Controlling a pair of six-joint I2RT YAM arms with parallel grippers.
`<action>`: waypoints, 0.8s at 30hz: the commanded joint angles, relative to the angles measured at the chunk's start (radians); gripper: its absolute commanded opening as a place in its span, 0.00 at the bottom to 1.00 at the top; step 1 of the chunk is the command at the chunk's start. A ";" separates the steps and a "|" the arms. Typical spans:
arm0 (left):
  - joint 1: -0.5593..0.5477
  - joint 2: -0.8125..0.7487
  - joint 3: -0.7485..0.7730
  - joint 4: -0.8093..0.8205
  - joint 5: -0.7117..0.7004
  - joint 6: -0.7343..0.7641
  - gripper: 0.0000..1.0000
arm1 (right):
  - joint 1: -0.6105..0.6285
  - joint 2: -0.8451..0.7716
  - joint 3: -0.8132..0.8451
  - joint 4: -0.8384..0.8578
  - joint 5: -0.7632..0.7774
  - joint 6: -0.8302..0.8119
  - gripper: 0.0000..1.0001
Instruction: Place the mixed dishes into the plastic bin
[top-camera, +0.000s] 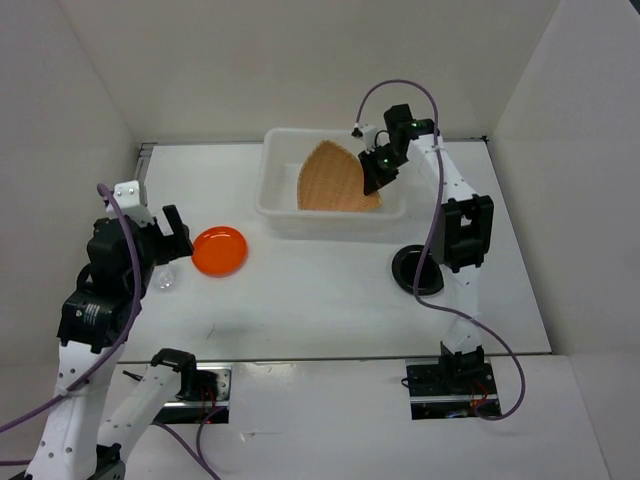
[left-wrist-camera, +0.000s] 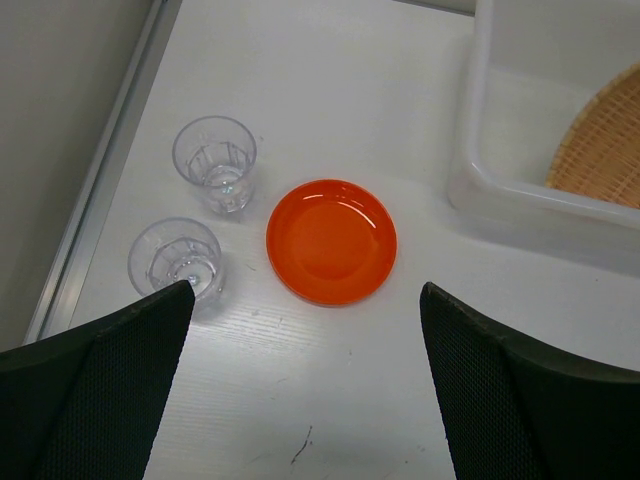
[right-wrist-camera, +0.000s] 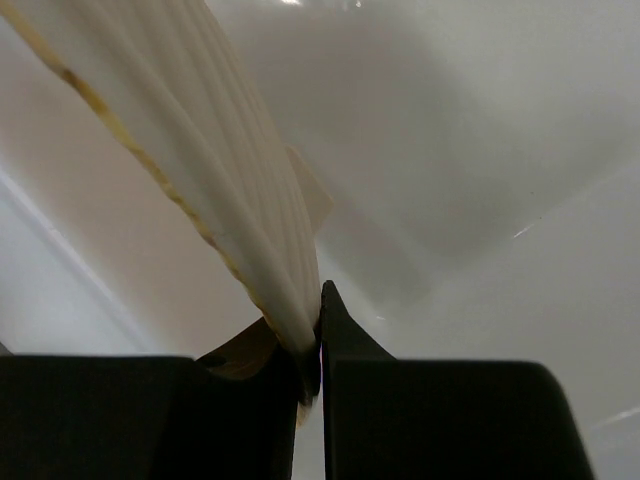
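Top external, basket tray (top-camera: 335, 180): leans inside your plastic bin (top-camera: 272, 205), tip toward far wall.
Right gripper (top-camera: 378, 178): clamped on tray's right rim.
Left gripper (top-camera: 172, 232): spread wide.
Outside bin: orange plate (top-camera: 219, 250), clear cups (left-wrist-camera: 213, 160), black plate (top-camera: 418, 270).

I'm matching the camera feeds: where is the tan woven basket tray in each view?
Top external: the tan woven basket tray, upper centre, tilted in the translucent white plastic bin.
Left wrist: a sliver at the right edge.
Right wrist: upper left, its edge pinched in the right gripper.
Shared landmark: the bin.
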 joint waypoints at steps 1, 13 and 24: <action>0.006 -0.003 -0.004 0.030 -0.019 0.012 1.00 | 0.010 0.001 0.111 0.051 0.017 0.029 0.00; 0.006 0.051 -0.015 0.039 -0.028 0.012 1.00 | 0.010 0.179 0.162 0.062 0.093 0.029 0.01; 0.006 0.069 -0.024 0.079 -0.028 0.012 1.00 | 0.010 0.160 0.162 0.100 0.216 0.048 0.67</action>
